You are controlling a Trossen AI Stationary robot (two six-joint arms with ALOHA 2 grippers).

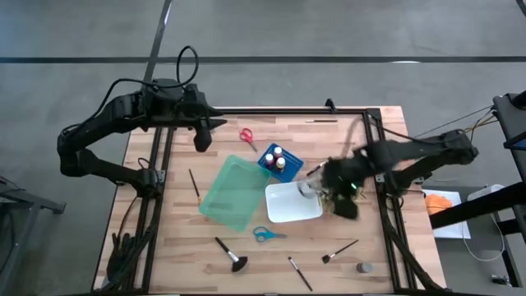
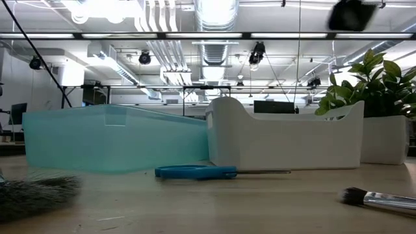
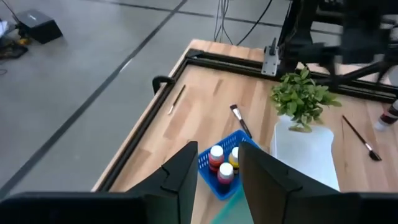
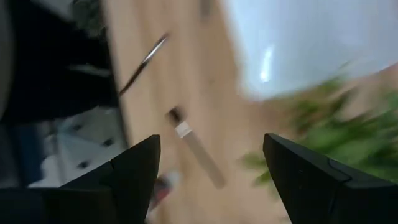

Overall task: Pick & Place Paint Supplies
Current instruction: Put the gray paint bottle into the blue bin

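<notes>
- The step in hand looked like a reach: the right gripper [image 1: 341,191] was over the table's right side, just right of the white tray [image 1: 279,212] and by the leafy plant [image 3: 303,98], its fingers spread apart with nothing between them.
- In the right wrist view a slim brush [image 4: 194,148] lay on the bare wood ahead of the parted fingers, not touching them; a second thin brush [image 4: 143,62] lay farther off.
- The next move probably called for moving to the paint bottle at the table's near right, lowering over it and closing.
- The left gripper [image 1: 200,136] waited at the far left of the table, fingers apart and empty, looking toward the blue basket [image 3: 207,165] of paint bottles [image 3: 216,155].
- Other supplies were scattered: red scissors [image 1: 246,136] at the far side, blue scissors [image 1: 267,235] near the teal bin [image 1: 234,193], and brushes along the near edge [image 1: 339,251].
</notes>
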